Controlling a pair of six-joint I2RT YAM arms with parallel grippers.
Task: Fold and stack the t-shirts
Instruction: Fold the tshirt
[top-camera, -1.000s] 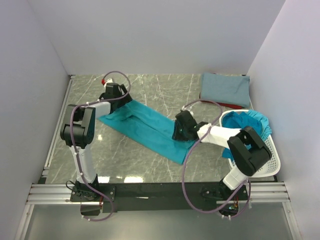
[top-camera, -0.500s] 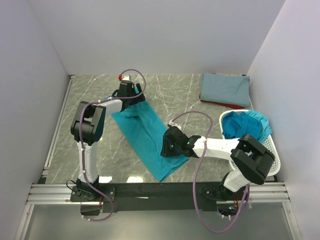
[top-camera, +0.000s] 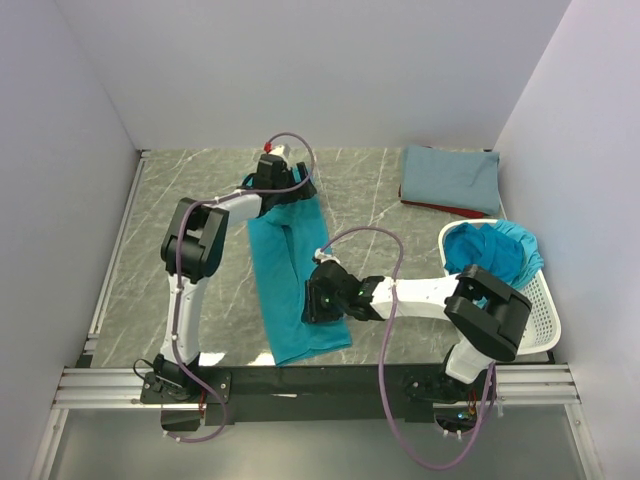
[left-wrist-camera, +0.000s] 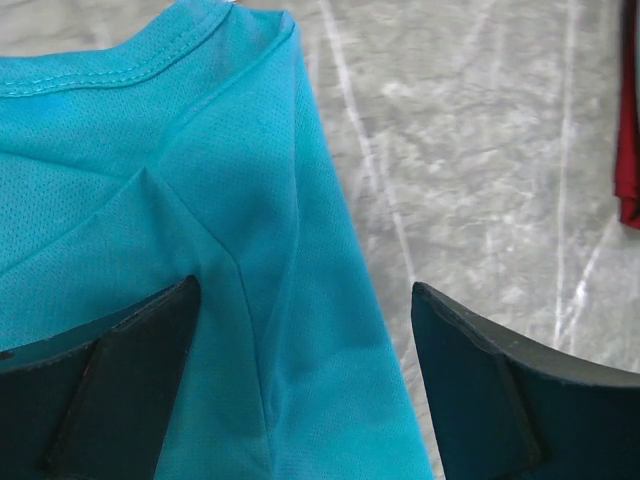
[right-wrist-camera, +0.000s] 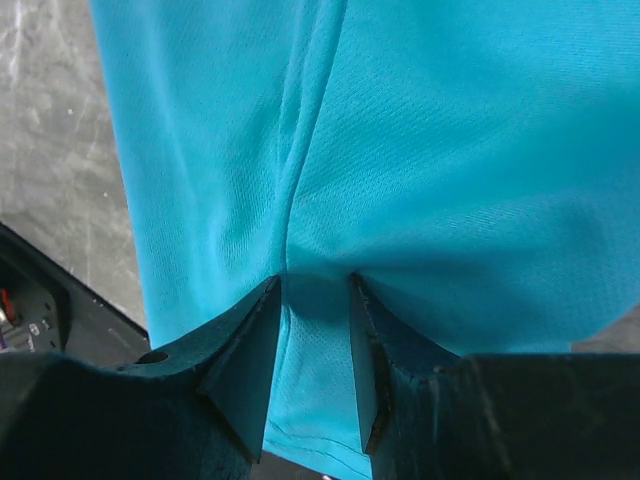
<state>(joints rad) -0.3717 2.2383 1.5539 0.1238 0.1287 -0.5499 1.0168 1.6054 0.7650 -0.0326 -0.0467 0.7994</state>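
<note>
top external view: white basket (top-camera: 545, 310) at the right edge of the grey marble table (top-camera: 370, 190), stuffed with bunched teal t-shirts (top-camera: 490, 250). just behind the basket, a folded grey-blue t-shirt (top-camera: 450, 178) lying on a dark red t-shirt (top-camera: 450, 209), only a thin red edge showing. well left of the basket, a long teal t-shirt (top-camera: 285, 270) spread flat as a narrow strip running from far to near. right pincer (top-camera: 312, 298) stretched out leftward from the basket side onto the strip's nearer half; in the right wrist view, partly closed and pinching a raised fold of the teal cloth between its fingers (right-wrist-camera: 245, 350). left pincer (top-camera: 290, 190) at the strip's far end, farthest from the basket; in the left wrist view, spread wide, fingers (left-wrist-camera: 110, 390) straddling the cloth beside the collar seam, clamped on nothing.
</note>
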